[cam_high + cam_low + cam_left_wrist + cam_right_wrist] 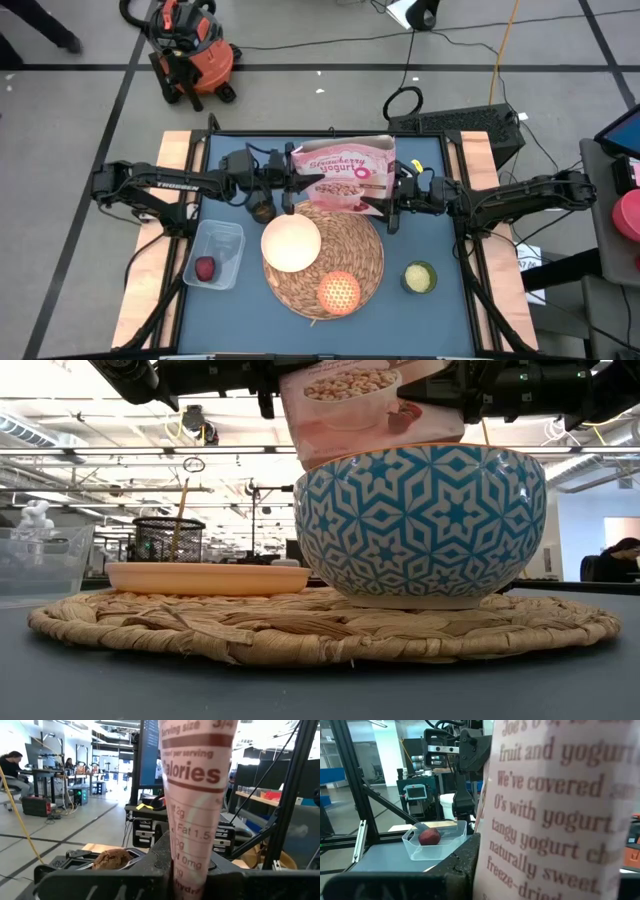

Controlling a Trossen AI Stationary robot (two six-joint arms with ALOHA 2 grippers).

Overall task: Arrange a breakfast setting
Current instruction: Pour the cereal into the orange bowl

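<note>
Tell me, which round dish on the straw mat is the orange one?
The small orange dish, at the woven placemat's near edge. The cream plate beside it is bigger and pale inside.

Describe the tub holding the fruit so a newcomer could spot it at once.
Start at the round woven straw placemat in the middle of the blue table. Just off its left edge in the high view sits a clear plastic tub. It alone is see-through and rectangular, with one small dark-red fruit inside.
</note>
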